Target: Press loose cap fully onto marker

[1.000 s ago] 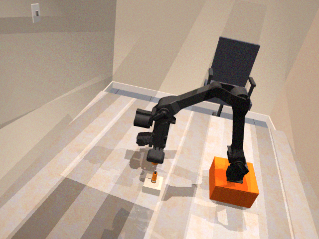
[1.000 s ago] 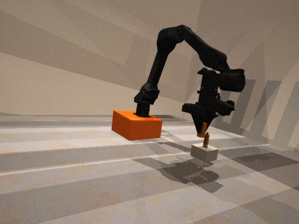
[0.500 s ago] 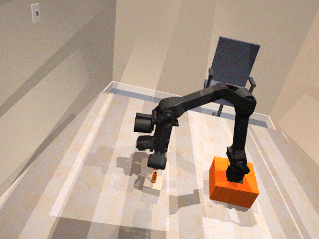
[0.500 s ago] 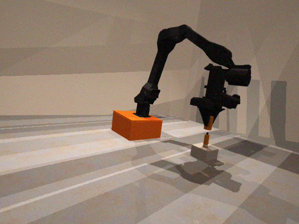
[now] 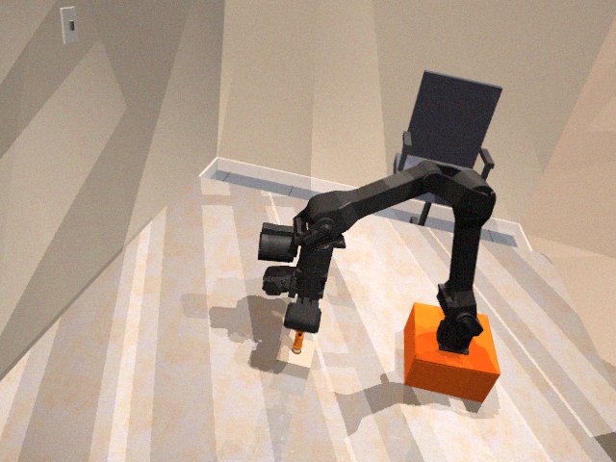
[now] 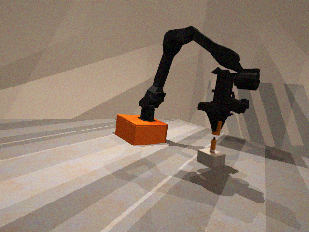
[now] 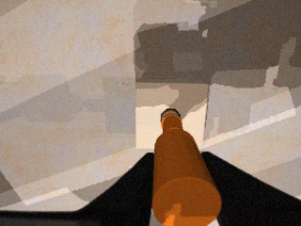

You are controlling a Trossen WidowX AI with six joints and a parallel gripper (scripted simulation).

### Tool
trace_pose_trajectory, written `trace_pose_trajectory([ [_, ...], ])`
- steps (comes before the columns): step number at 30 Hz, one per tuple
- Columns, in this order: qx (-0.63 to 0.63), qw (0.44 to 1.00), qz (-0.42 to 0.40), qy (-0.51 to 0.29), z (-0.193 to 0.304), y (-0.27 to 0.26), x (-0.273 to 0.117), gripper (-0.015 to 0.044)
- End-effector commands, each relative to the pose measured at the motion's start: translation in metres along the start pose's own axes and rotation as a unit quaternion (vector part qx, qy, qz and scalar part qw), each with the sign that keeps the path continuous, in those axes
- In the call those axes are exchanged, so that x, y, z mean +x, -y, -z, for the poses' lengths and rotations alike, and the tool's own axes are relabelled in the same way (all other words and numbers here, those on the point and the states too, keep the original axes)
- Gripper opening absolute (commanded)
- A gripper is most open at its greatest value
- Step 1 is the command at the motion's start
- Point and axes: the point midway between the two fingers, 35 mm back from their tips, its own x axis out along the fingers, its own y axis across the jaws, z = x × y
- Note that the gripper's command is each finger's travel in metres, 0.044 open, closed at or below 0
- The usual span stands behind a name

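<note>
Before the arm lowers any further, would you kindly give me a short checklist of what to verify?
1. Orange cylindrical cap clamped in the black gripper jaws: ok.
2. Orange marker upright in the pale holder block: ok.
3. Cap above the marker's dark tip, gap between them: ok.
4. Cap in line with marker in wrist view: ok.
5. Cap axis vertical: cannot tell, looks slightly tilted in exterior view.

Matt black gripper [image 6: 216, 128], smooth orange cap [image 6: 218, 128], mottled stone-like table [image 6: 75, 174].
</note>
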Motion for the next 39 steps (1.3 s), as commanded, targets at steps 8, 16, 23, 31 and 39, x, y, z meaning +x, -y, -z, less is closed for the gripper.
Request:
trace_pose_trajectory([
  [8,0.003,1.000,0.003,-0.002,0.000,0.001,0.019,0.0000],
  [16,0.003,1.000,0.003,-0.002,0.000,0.001,0.032,0.0000],
  [23,0.003,1.000,0.003,-0.002,0.001,0.001,0.043,0.0000],
  [31,0.003,1.000,0.003,-0.002,0.002,0.001,0.050,0.0000],
  [39,0.003,1.000,0.003,-0.002,0.002,0.001,0.050,0.0000],
])
